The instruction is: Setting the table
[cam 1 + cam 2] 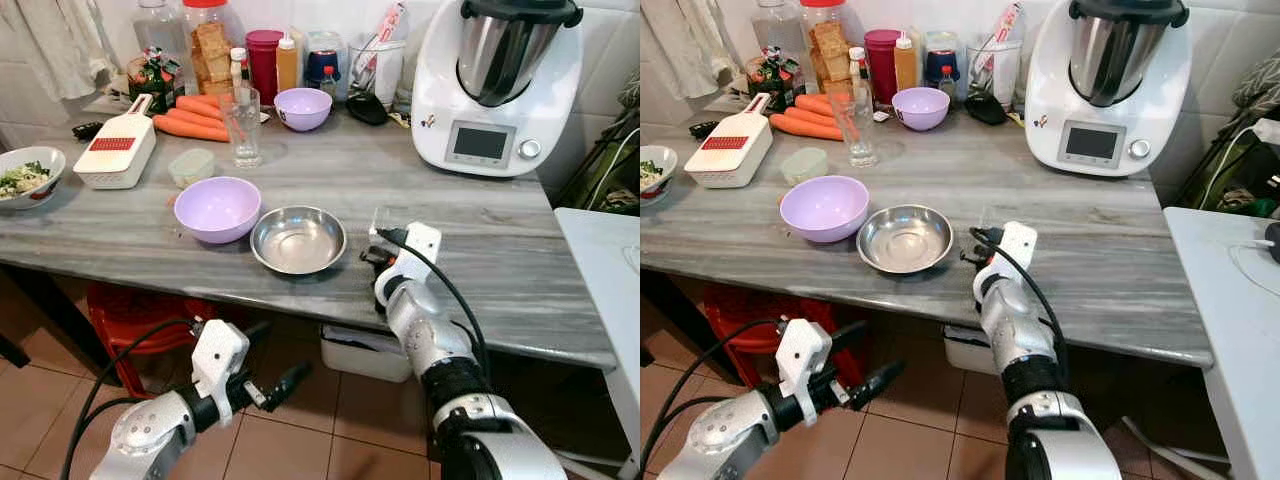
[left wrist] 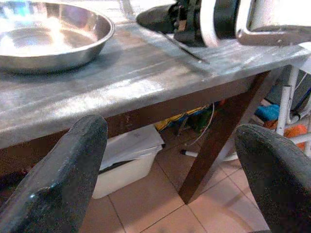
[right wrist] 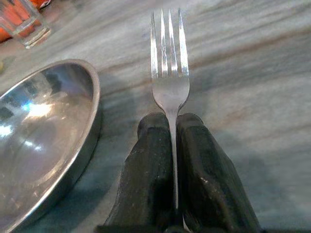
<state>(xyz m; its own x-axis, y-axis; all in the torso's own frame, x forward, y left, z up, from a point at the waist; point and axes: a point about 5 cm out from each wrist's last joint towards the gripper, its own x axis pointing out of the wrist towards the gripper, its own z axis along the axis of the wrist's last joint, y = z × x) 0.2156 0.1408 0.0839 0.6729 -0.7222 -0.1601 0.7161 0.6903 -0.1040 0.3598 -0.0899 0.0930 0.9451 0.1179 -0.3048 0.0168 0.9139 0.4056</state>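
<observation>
1. The right gripper (image 3: 172, 145) is seen over the grey marbled worktop (image 1: 520, 260); its jaws are closed on the handle of a fork (image 3: 168, 73), which is pinched between the two black fingers (image 3: 148, 170).
2. The fork tines project straight ahead of the jaws, above the worktop surface; whether they touch it cannot be told.
3. A steel bowl (image 1: 298, 239) is noted just beside the right jaws, on their left side, near the worktop's front edge. The bowl is empty and apart from the fork.
4. A lilac bowl (image 1: 217, 208) stands beyond the steel bowl from the right jaws, rims almost touching.
5. The left gripper (image 1: 275, 388) is held in front of the worktop's front edge, over the tiled floor (image 1: 300, 440); its jaws are open and empty, fingers (image 2: 63, 179) well apart.
6. From the left jaws, the steel bowl is seen ahead on the worktop, with the right gripper beside it.
7. Further from both jaws, toward the wall: a drinking glass (image 1: 241, 126), a smaller lilac bowl (image 1: 302, 108), carrots (image 1: 192, 118), a white grater (image 1: 116, 150) and a white kitchen machine (image 1: 495, 85).
8. A bowl of salad (image 1: 25, 178) is recorded at the far left worktop edge.
</observation>
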